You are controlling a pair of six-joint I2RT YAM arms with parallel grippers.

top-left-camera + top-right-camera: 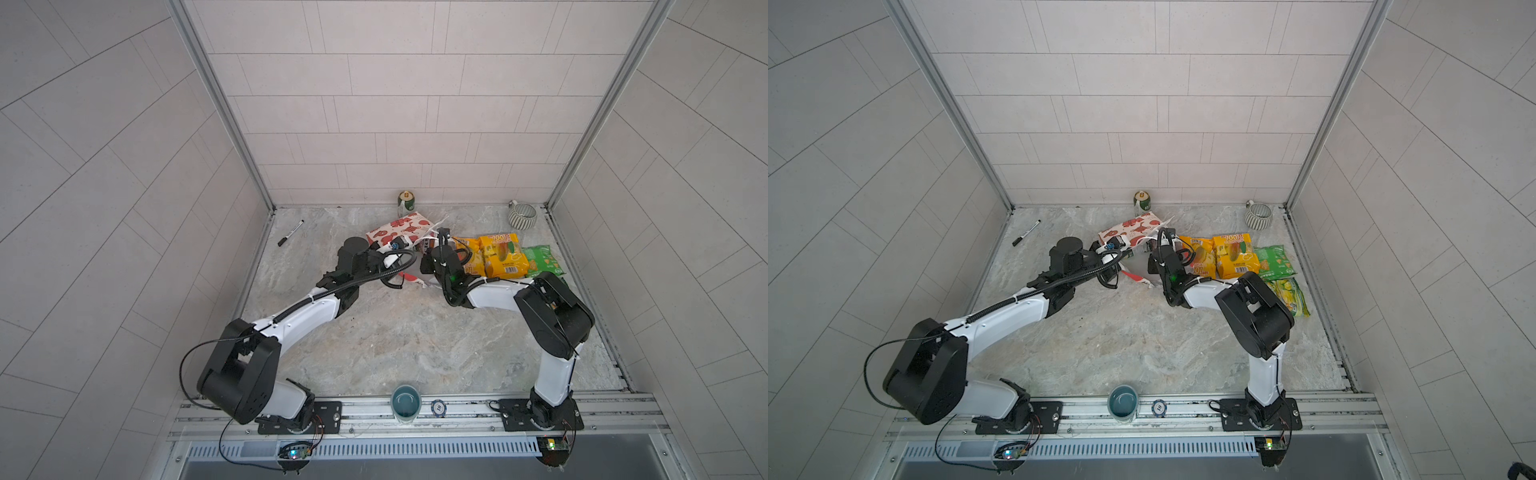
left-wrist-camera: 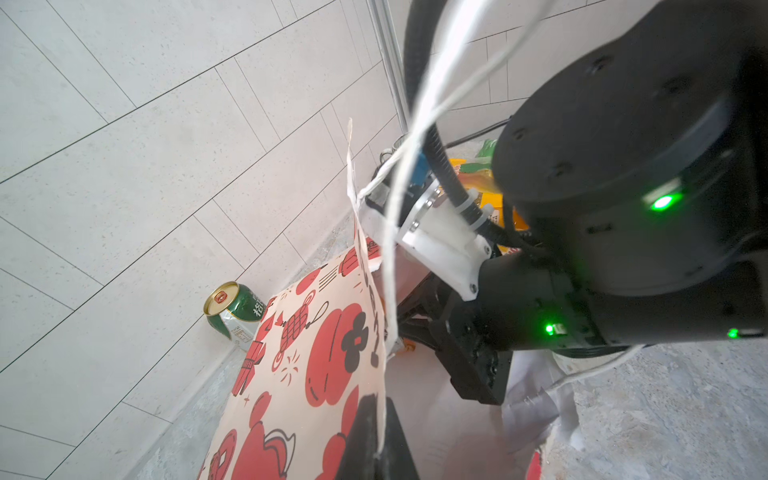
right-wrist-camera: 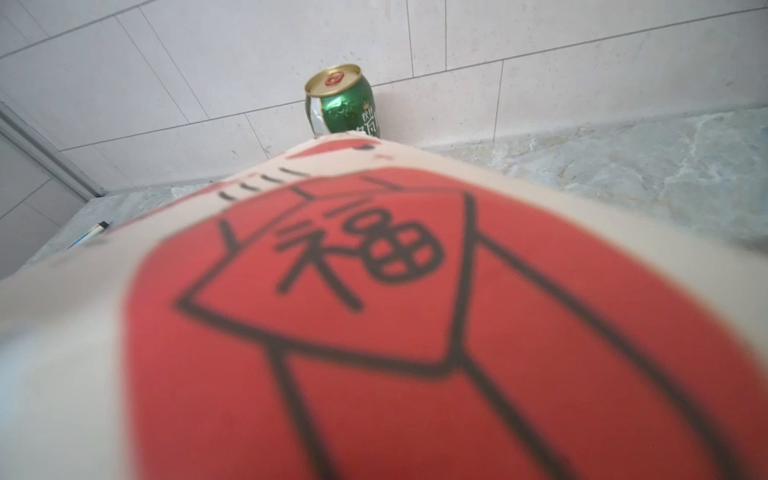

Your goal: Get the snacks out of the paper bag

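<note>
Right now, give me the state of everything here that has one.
paper bag: on its side, mouth held open.
left gripper: shut on the bag's upper edge.
right gripper: shut inside the bag; grip hidden.
four snack packets: out, lying beside the bag.
drink can: upright, dented.
marker: lying flat.

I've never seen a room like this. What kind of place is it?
Probably a robot test booth: tiled walls box in a stone-look tabletop, and two robot arms are bolted to a metal rail at its front.

paper bag (image 1: 395, 228) on its side, snacks (image 1: 500, 255) beside
</note>
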